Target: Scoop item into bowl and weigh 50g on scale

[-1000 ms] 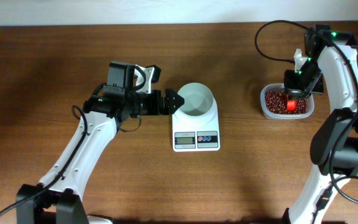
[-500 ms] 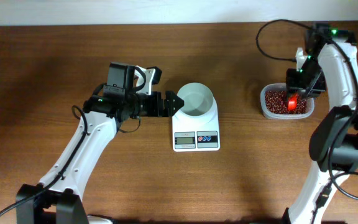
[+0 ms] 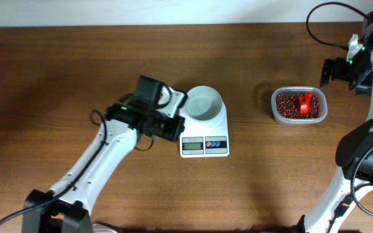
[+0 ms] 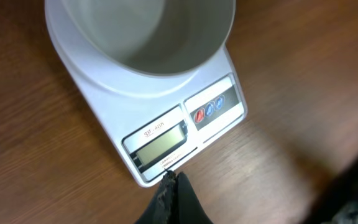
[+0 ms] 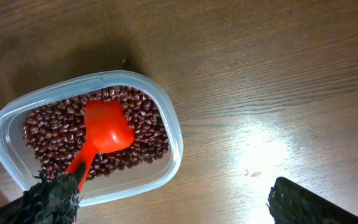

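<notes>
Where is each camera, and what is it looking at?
Overhead: above the table, facing straight down at scale, bowl, tub; both arms show.
Left wrist: on left arm, facing down at the scale; shut left fingers show.
Right wrist: on right arm, facing down at beans and scoop; open right fingers show.
Shared: overhead and left wrist both see bowl on scale.

Scale (image 4: 123, 99), small label above the display (image 4: 160, 144) reading about SF-400, print beneath unreadable
</notes>
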`<move>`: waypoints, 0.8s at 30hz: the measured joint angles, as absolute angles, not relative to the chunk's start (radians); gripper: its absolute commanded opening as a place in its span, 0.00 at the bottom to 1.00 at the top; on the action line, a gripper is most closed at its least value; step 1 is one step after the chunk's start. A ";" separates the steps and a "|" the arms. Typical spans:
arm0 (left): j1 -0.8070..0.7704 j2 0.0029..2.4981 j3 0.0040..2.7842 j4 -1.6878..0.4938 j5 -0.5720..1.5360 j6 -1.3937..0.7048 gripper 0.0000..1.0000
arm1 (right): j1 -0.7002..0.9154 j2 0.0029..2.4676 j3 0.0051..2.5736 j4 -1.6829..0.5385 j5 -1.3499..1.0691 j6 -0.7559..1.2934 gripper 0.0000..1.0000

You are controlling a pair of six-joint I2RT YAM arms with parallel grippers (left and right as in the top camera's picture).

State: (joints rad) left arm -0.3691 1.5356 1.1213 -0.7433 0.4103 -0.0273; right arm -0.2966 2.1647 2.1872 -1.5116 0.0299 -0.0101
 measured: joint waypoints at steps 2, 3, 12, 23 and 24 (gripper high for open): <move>-0.492 1.536 1.122 -0.772 0.275 0.024 0.00 | -0.294 2.165 2.187 -1.511 0.030 -0.010 0.99; -0.546 1.536 1.122 -0.784 0.211 0.049 0.00 | -0.293 2.165 2.187 -1.512 0.030 -0.011 0.99; -0.832 1.545 1.124 -0.714 -0.061 0.260 0.00 | -0.293 2.165 2.187 -1.511 0.030 -0.011 0.99; -0.851 1.718 1.128 -0.603 -0.125 0.453 0.00 | -0.293 2.165 2.187 -1.511 0.030 -0.010 0.99; -0.851 1.731 1.128 -0.595 -0.128 0.454 0.00 | -0.293 2.165 2.187 -1.511 0.030 -0.011 0.99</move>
